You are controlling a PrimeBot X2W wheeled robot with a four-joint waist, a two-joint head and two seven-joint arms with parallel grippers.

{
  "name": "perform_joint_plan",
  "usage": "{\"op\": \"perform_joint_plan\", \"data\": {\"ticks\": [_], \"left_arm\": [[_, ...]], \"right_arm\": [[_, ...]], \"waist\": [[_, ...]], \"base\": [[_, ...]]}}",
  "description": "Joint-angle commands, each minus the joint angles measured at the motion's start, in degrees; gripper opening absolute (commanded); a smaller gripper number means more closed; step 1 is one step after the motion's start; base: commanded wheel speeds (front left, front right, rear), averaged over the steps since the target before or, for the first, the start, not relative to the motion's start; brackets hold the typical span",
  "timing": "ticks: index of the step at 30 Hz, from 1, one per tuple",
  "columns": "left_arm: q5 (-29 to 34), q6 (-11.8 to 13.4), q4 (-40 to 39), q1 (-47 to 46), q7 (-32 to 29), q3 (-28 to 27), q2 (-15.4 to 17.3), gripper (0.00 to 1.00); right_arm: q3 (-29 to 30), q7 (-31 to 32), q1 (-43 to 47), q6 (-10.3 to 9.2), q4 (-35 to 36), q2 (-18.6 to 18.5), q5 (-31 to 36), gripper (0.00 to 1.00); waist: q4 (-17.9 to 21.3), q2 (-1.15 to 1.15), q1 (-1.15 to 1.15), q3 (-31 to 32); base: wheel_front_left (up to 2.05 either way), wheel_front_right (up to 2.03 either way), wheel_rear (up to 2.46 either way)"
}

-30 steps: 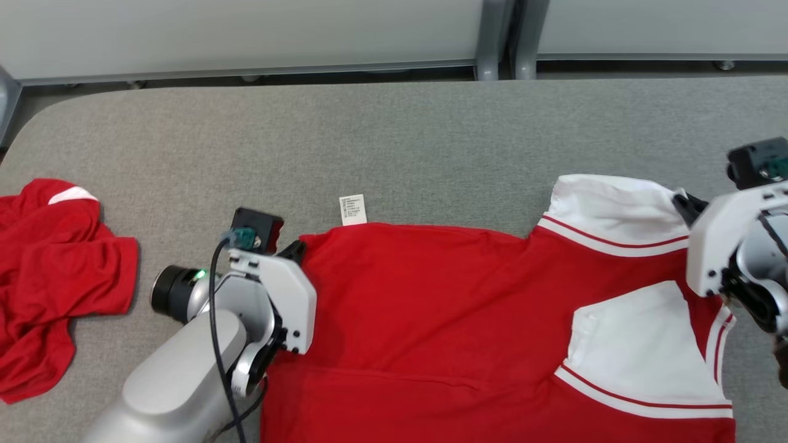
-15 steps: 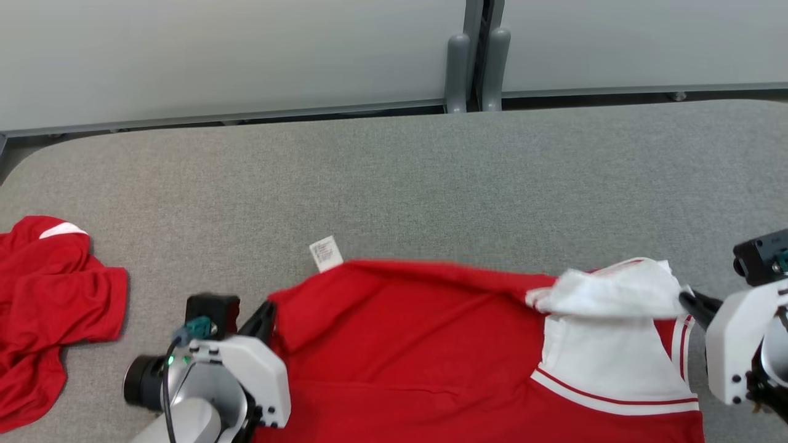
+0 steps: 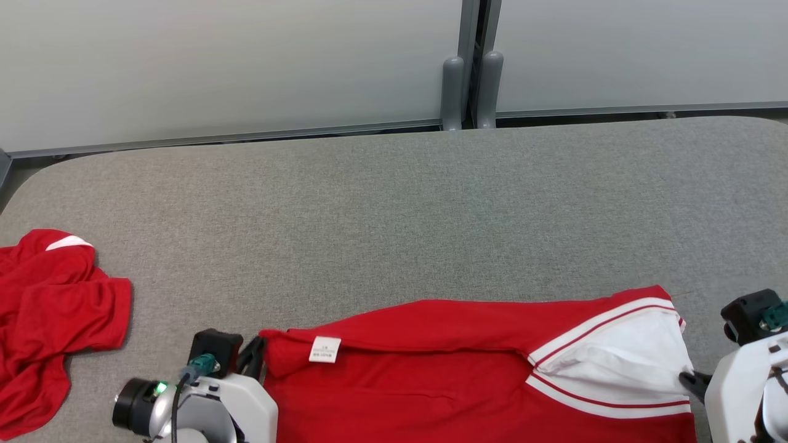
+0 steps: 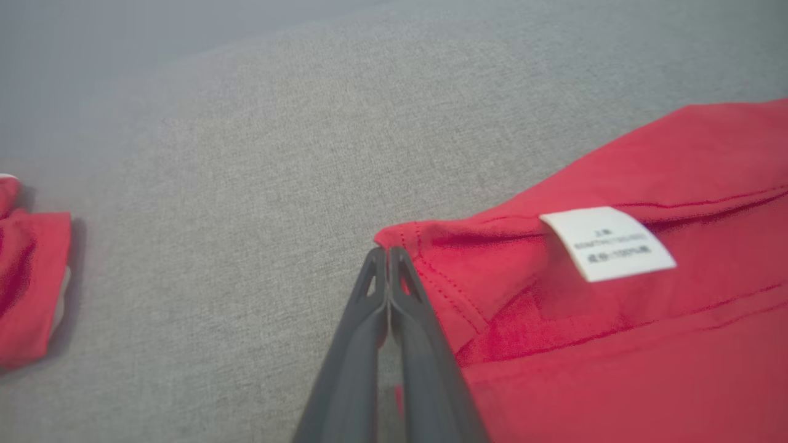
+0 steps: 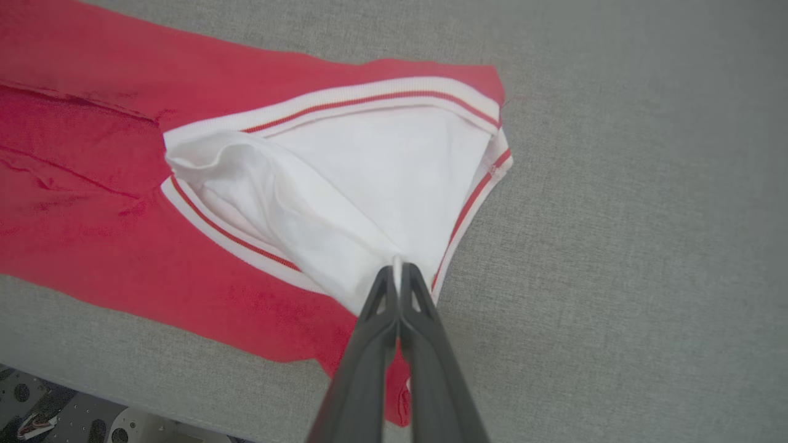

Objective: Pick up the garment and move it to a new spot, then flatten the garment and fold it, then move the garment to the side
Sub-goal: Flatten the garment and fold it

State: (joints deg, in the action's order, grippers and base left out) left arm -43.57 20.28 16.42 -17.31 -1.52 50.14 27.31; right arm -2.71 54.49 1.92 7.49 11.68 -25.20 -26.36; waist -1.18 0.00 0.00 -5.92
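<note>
The garment lies along the near edge of the table (label on top, left end); a crumpled shirt lies far left.

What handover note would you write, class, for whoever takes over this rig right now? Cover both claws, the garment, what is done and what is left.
Left claw: shut on the garment at its red hem corner, near the care label.
Right claw: shut on the white sleeve.
Garment: on the grey table near the robot, far edge turned over.
Done: first fold under way.
Left: release, finish folding, move it aside.
A second red garment lies crumpled at the left.
</note>
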Motion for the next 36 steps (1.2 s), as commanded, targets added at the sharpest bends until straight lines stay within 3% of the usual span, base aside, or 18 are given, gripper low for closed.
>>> {"op": "perform_joint_plan", "data": {"ticks": [1, 6, 11, 19, 20, 21, 22, 23, 27, 31, 36], "left_arm": [[1.38, 0.13, 0.65, -1.58, 2.27, -0.39, 0.49, 0.0], [4.06, -1.16, 0.99, -3.24, 8.09, -0.39, 0.61, 0.0], [2.9, -3.29, 3.45, -1.62, 5.19, 1.9, 0.03, 0.0], [2.16, -1.81, 3.61, 1.03, 3.19, 2.67, 1.16, 0.0], [2.17, -1.54, 3.94, 1.18, 3.06, 2.61, 1.25, 0.3], [1.75, -1.21, 4.38, 1.4, 2.89, 2.32, 1.14, 1.0], [1.71, -1.12, 4.57, 1.42, 3.05, 2.17, 0.97, 1.0], [1.21, -0.87, 4.84, 1.53, 2.96, 1.85, 0.69, 1.0], [-0.9, 0.08, 5.67, 2.58, 2.86, 0.48, 0.12, 1.0], [-5.69, 1.23, 3.09, 5.5, 8.77, -5.49, -1.26, 1.0], [-10.25, -3.59, -4.21, 10.22, 16.45, -15.47, -3.75, 1.0]], "right_arm": [[0.31, 1.5, 1.11, 0.01, 0.91, 0.29, -0.77, 0.0], [1.59, 3.09, 2.21, 0.01, 2.64, 0.71, -0.71, 0.0], [1.85, 5.8, 3.27, 0.01, 3.09, 1.36, -1.04, 0.0], [3.56, 9.21, 4.74, 0.01, 4.9, 1.64, -1.02, 0.0], [3.77, 10.09, 5.12, 0.01, 5.03, 2.03, -1.02, 0.0], [3.92, 10.95, 5.72, 0.01, 5.06, 2.42, -1.12, 0.0], [3.96, 11.53, 5.95, 0.01, 5.42, 2.66, -1.28, 0.36], [4.56, 11.79, 5.92, 0.01, 5.63, 3.22, -1.32, 1.0], [5.22, 11.95, 6.62, 0.01, 6.4, 4.8, -0.81, 1.0], [7.64, 9.76, 7.68, 0.01, 7.1, 7.48, -0.97, 1.0], [13.23, 4.41, 9.49, 0.01, 9.5, 13.88, 0.39, 1.0]], "waist": [[0.1, 0.0, 0.0, 0.02], [0.2, 0.0, 0.0, -0.1], [0.51, 0.0, 0.0, -0.01], [0.27, 0.0, 0.0, 0.4], [0.24, 0.0, 0.0, 0.43], [0.21, 0.0, 0.0, 0.49], [0.18, 0.0, 0.0, 0.55], [0.16, 0.0, 0.0, 0.61], [0.15, 0.0, 0.0, 1.11], [-0.19, 0.0, 0.0, 2.31], [-1.25, 0.0, 0.0, 4.11]], "base": [[0.0, 0.0, 0.0], [0.0, 0.0, 0.0], [0.0, 0.0, 0.0], [0.0, 0.0, 0.0], [0.0, 0.0, 0.0], [0.0, 0.0, 0.0], [0.0, 0.0, 0.0], [0.0, 0.0, 0.0], [0.0, 0.0, 0.0], [0.0, 0.0, 0.0], [0.0, 0.0, 0.0]]}}
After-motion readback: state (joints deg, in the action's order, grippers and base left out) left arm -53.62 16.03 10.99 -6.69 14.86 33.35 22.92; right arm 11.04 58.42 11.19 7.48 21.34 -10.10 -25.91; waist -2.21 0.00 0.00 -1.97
